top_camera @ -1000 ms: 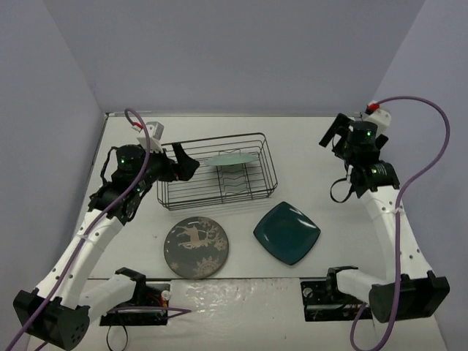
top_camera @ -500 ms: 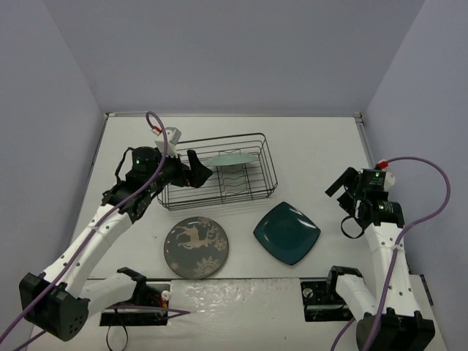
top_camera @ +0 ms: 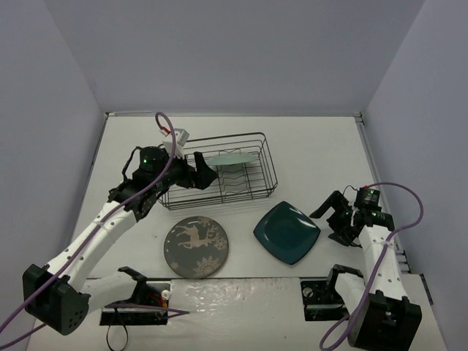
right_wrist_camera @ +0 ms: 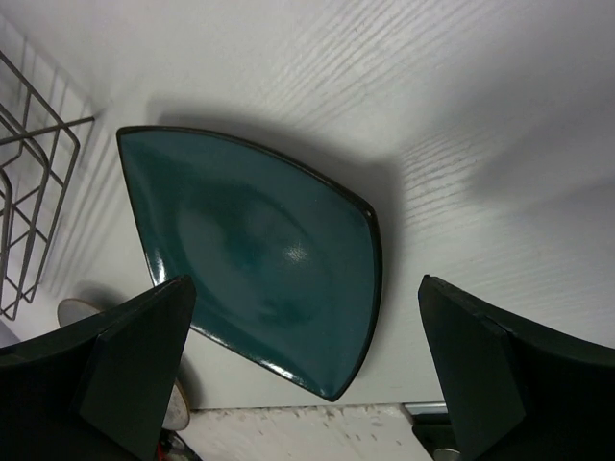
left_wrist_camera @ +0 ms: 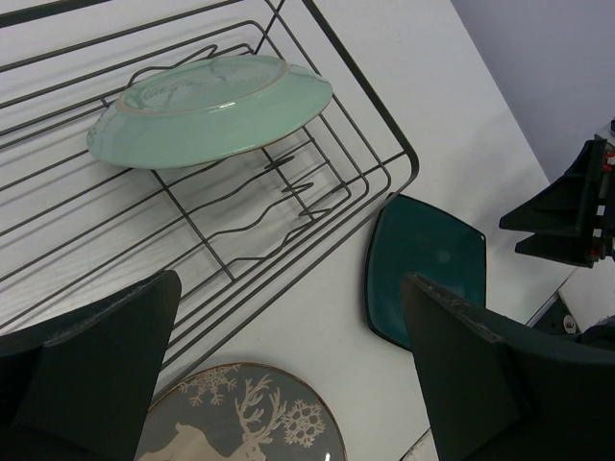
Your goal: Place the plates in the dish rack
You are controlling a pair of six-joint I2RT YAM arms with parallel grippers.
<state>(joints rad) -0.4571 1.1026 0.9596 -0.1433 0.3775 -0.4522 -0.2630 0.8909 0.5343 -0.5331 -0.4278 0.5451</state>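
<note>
In the last second the right arm has swung from the far back corner down towards the near edge, so the right gripper (top_camera: 330, 219) now hangs low just beside the dark teal rounded-square plate (top_camera: 287, 232), its two fingers spread wide with nothing between them; its wrist view looks straight onto that plate. Meanwhile the left gripper (top_camera: 205, 174) has slid from the left end of the rectangular black wire dish rack (top_camera: 219, 197) to a spot over its middle, fingers also wide apart and empty, close to the small pale mint-green round plate (top_camera: 234, 158). None of the plates has shifted. To me this looks like the right arm lining up on the teal plate as the next one to load, while the left stands by at the rack, perhaps to steady or straighten the mint plate. By my count there are three plates and one rack: the mint one is already inside the rack, standing on edge in the wavy slot wires, leaning but nearly upright; the teal one and the dark grey round plate with white deer pattern (top_camera: 196, 247) lie flat on the white table (top_camera: 307, 146) in front of the rack, near each other but apart, so one is in and two are left
</note>
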